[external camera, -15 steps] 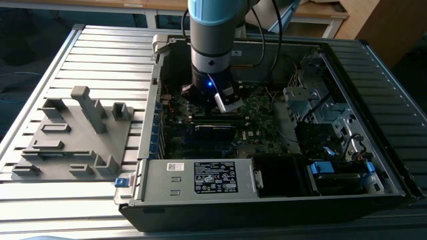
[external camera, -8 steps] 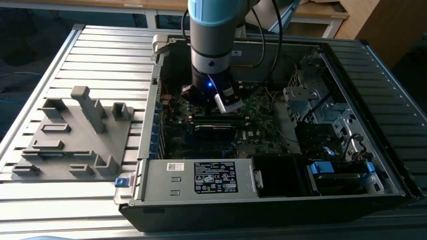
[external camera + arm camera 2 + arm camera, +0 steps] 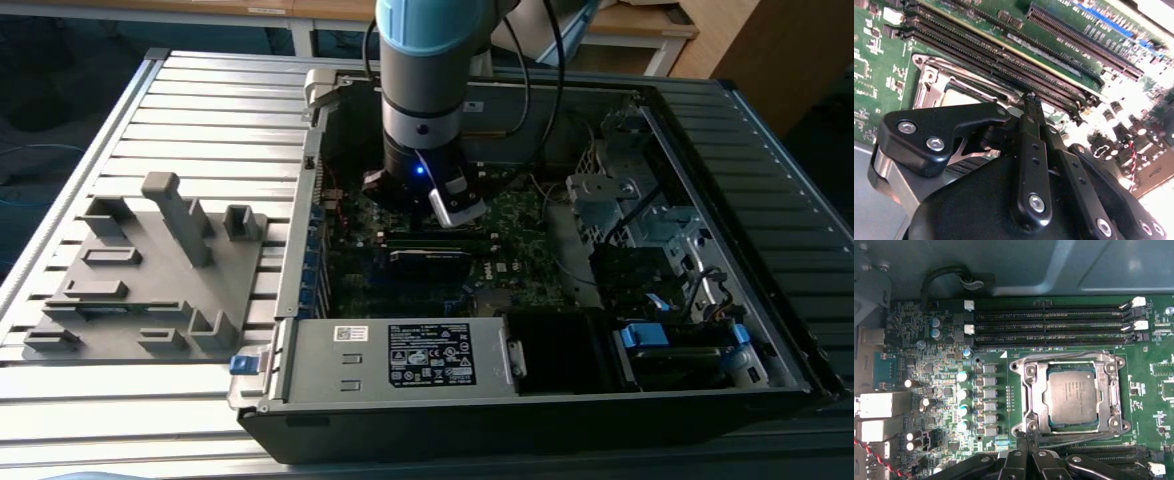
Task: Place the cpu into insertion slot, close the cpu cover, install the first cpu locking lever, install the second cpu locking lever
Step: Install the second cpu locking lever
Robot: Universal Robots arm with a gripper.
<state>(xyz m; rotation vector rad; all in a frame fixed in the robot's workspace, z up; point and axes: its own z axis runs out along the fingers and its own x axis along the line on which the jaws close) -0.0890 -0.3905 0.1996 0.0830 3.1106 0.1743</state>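
Ribbed grey metal forms the table (image 3: 174, 110), its slats running across under everything. Toward the exterior view's left a grey plastic fixture block (image 3: 154, 275) with upright posts sits on it, and behind the table pale wooden furniture (image 3: 641, 25) lines the room. To the right of the block an open computer case (image 3: 534, 400) lies on its side, the green motherboard (image 3: 514, 270) exposed inside and a grey power supply (image 3: 400, 355) along its near edge. The arm (image 3: 424, 90) reaches down into the case over the board. In the first wrist view the cpu (image 3: 1072, 396) lies seated in the insertion slot (image 3: 1051, 424), with the cpu cover (image 3: 1036, 390) framing it flat and the long black memory slots (image 3: 1051, 325) just beside. The claw (image 3: 1028, 436) hovers at the edge of the socket frame, its black fingers (image 3: 1030, 102) pressed together at the tips, pinching nothing that can be made out.
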